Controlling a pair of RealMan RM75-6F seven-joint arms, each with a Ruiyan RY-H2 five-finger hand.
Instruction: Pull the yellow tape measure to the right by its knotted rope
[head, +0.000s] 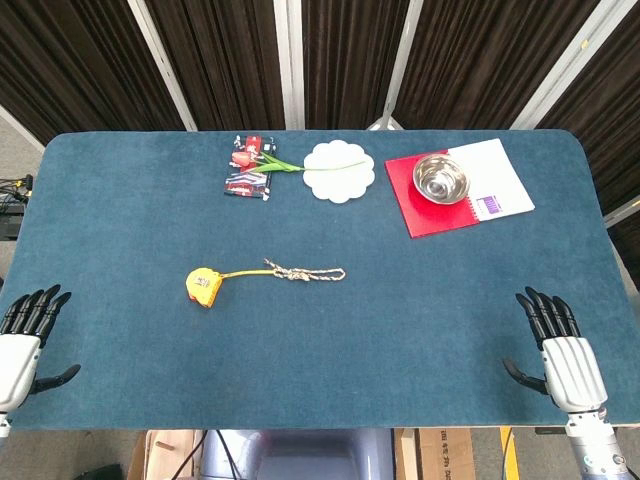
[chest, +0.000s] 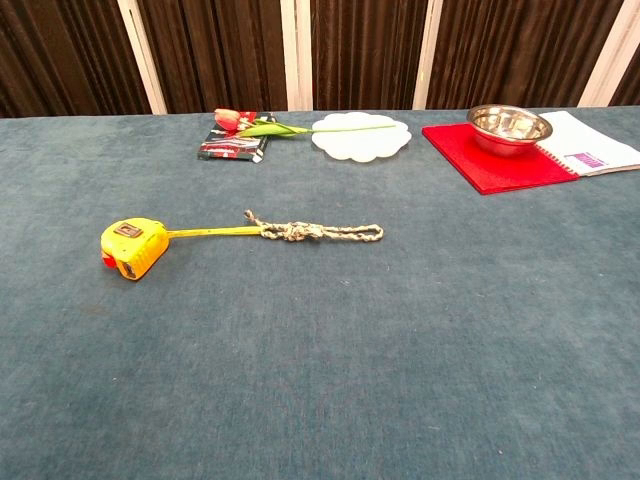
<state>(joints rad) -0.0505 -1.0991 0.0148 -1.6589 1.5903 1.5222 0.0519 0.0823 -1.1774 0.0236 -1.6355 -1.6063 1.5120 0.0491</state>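
Observation:
The yellow tape measure (head: 204, 285) (chest: 133, 247) lies on the blue table, left of centre, with a short yellow blade drawn out to the right. A knotted rope (head: 305, 272) (chest: 315, 232) is tied to the blade's end and runs rightward in a loop. My left hand (head: 25, 342) hovers at the table's near left corner, fingers apart, holding nothing. At the near right corner hovers my right hand (head: 560, 352), also with spread fingers and nothing in it. Both hands are far from the rope. The chest view shows neither hand.
At the back stand a white scalloped plate (head: 339, 171) (chest: 362, 136), a tulip (head: 262, 161) (chest: 250, 124) over a small pack (head: 245, 184), and a steel bowl (head: 441, 178) (chest: 509, 126) on a red notebook (head: 420, 205) beside white paper (head: 500, 175).

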